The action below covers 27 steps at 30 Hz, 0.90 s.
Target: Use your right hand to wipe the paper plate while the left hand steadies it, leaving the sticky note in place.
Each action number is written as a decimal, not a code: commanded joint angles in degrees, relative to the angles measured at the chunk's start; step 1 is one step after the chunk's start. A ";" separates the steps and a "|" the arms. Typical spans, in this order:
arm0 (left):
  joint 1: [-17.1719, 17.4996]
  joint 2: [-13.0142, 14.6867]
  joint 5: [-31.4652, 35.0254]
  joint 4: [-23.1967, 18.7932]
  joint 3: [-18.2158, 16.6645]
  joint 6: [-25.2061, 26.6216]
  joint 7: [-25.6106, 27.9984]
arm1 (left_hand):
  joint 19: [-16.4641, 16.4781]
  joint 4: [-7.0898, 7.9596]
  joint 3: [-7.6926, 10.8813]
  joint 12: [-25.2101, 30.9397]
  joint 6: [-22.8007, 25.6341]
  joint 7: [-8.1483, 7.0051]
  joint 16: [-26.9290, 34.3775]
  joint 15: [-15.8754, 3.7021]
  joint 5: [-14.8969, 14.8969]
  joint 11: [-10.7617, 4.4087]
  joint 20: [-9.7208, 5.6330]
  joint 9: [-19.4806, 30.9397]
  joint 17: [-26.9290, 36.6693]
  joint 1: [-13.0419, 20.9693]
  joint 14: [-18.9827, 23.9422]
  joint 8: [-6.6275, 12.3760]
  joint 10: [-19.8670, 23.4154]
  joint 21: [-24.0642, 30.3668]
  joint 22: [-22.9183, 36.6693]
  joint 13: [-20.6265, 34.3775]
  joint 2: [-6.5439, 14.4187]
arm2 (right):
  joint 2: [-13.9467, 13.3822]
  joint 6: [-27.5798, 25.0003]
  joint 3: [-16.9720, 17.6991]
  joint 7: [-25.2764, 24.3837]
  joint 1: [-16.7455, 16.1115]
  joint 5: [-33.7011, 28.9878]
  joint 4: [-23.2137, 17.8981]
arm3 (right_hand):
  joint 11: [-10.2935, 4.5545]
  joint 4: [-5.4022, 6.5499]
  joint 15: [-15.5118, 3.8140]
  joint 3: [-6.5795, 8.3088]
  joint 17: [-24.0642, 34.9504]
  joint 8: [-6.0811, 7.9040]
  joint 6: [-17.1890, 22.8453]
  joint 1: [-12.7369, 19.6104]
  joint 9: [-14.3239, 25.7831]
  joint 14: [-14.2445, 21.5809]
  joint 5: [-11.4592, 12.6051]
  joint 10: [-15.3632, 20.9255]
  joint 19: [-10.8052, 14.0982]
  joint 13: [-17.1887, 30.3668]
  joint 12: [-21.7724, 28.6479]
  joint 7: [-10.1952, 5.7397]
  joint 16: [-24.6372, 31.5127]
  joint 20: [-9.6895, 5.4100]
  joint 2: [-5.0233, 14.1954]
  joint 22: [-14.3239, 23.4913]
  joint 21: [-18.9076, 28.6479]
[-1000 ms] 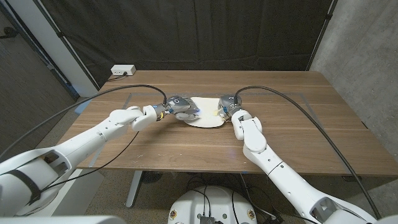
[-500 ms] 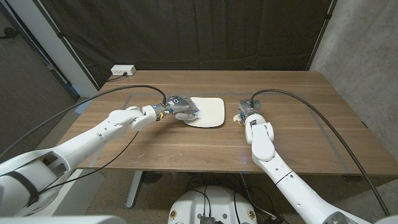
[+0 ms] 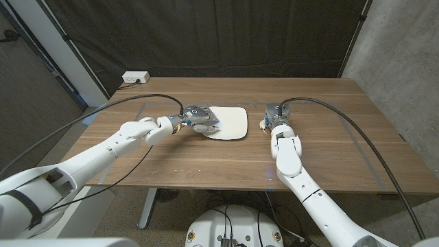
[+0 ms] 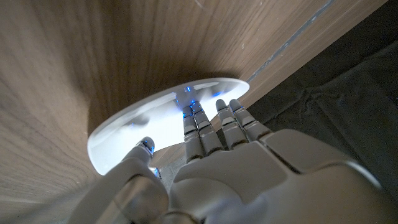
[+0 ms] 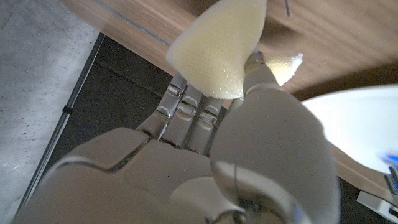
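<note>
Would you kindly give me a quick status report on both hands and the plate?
Left hand holds paper plate at its edge. Right hand beside plate, off it, pinching yellow sponge. Nothing in the way.

There is one paper plate (image 3: 228,123) on the counter (image 3: 206,158). There is one yellow sponge (image 5: 221,53). There are two robot hands, the left hand (image 3: 197,116) and the right hand (image 3: 275,115).
</note>
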 commanded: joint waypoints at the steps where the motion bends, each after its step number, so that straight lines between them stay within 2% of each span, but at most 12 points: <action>1: 0.14 0.02 0.25 -0.67 -0.09 0.35 -0.30 | 0.29 0.00 -0.26 0.31 0.21 0.02 -0.10 -8.16 0.43 -0.24 -0.30 0.16 0.04 -0.18 -0.25 0.18 0.29 -0.09 0.25 0.11 0.15 | 1.81 0.73 2.07 -13.35 1.31 4.28 1.06 | -0.06 0.35 -6.26 0.09 0.34 -0.21 6.93 -0.39 0.36 0.58 -0.19 0.79 -0.04 0.26 0.18 6.50 -0.25 -6.31 -0.05 0.07 0.31; 14: 0.17 -0.26 -0.36 -0.65 -0.71 0.49 1.10 | 0.35 0.02 -0.30 0.33 0.25 -0.13 -0.06 -8.10 0.50 -0.22 -0.28 0.16 0.04 -0.24 -0.19 0.30 0.33 -0.18 0.26 0.11 0.26 | 2.59 -0.38 3.61 -15.60 2.16 7.31 1.61 | -0.07 0.48 -6.24 0.06 0.45 -0.49 6.73 -0.52 0.41 0.72 -0.19 0.82 -0.14 0.35 -0.06 6.47 -0.49 -6.31 -0.08 -0.17 0.72; 21: 0.57 -0.91 -4.56 0.22 -2.31 -0.57 2.85 | 0.34 0.02 -0.26 0.38 0.26 0.00 0.06 -7.87 0.55 -0.30 -0.28 0.16 0.04 -0.23 0.10 0.37 0.44 -0.25 0.26 0.11 0.42 | 3.46 -1.32 5.03 -17.11 1.89 9.96 1.62 | -0.07 0.55 -6.24 0.06 0.46 -0.56 6.72 -0.59 0.44 0.71 -0.19 0.74 -0.21 0.36 -0.21 6.53 -0.64 -6.29 -0.05 -0.27 0.88; 27: 1.04 -1.31 -7.51 0.39 -3.64 -1.16 5.43 | 0.10 -0.03 -0.19 0.25 0.21 0.09 0.20 -7.18 0.62 -0.02 0.43 0.16 0.06 -0.15 0.54 0.41 0.11 -0.42 0.27 0.11 0.57 | 4.19 -2.12 6.06 -18.22 1.84 12.11 2.08 | -0.09 0.62 -6.23 0.07 0.49 -0.67 6.63 -0.67 0.46 0.76 -0.18 0.81 -0.26 0.40 -0.29 6.44 -0.77 -6.23 -0.02 -0.38 1.05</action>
